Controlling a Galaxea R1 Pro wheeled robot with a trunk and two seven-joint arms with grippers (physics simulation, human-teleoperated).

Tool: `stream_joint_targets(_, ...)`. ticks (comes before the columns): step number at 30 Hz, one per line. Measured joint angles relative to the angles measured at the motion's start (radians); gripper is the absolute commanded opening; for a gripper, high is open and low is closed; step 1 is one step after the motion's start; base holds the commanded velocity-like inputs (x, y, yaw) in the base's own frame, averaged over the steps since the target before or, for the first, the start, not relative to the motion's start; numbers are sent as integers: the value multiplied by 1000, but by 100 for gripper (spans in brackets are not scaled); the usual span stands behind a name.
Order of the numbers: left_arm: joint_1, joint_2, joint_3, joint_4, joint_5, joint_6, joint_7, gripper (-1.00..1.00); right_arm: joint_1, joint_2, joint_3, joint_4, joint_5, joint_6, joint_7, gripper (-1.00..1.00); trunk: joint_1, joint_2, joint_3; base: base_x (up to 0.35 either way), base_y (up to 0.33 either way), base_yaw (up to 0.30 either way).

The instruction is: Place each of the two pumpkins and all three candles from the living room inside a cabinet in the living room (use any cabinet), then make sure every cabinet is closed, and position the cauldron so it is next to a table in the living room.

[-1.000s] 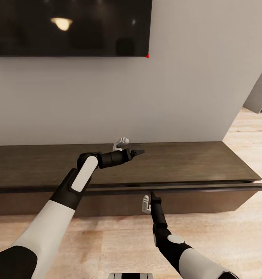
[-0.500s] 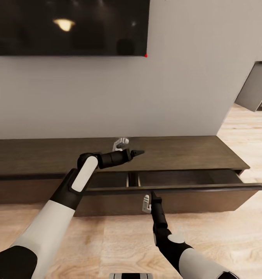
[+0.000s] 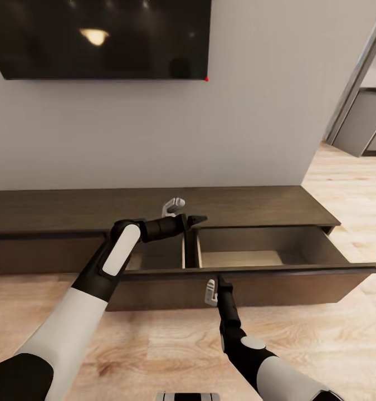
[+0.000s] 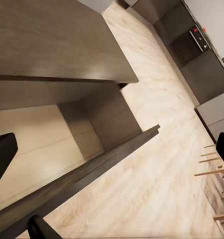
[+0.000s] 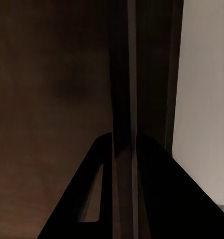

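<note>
cabinet (image 3: 299, 205) drawer at 12 o'clock is being held open | right gripper (image 3: 217, 291) is clamped on its front edge | left gripper (image 3: 183, 210) is spread empty above | risk: edge being lost by slipping fingers

A dark television (image 3: 101, 39) hangs on the pale grey wall (image 3: 254, 122), reflecting a ceiling lamp. Light wood floor (image 3: 171, 345) runs rightward to grey kitchen units (image 3: 366, 120).
</note>
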Motion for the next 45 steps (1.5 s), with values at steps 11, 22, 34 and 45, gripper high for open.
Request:
stream_joint_targets(11, 0, 0, 0, -1, 0, 0, 0, 100, -1, 1, -2, 5, -2, -1, -6, -100, 0, 0, 0, -140, 0, 0)
stream_joint_targets(22, 0, 0, 0, -1, 0, 0, 0, 100, -59, 1, -1, 23, -14, -9, 89, -100, 1, 0, 0, -157, 0, 0)
stream_joint_targets(34, 1, 0, 0, -1, 0, 0, 0, 100, -59, -1, 2, 22, -12, -9, 90, -100, 1, 0, 0, -1, 0, 0)
stream_joint_targets(45, 0, 0, 0, 1, 0, 0, 0, 100, 1, 2, 4, 11, -6, -5, -5, 100, 0, 0, 0, 0, 0, 0)
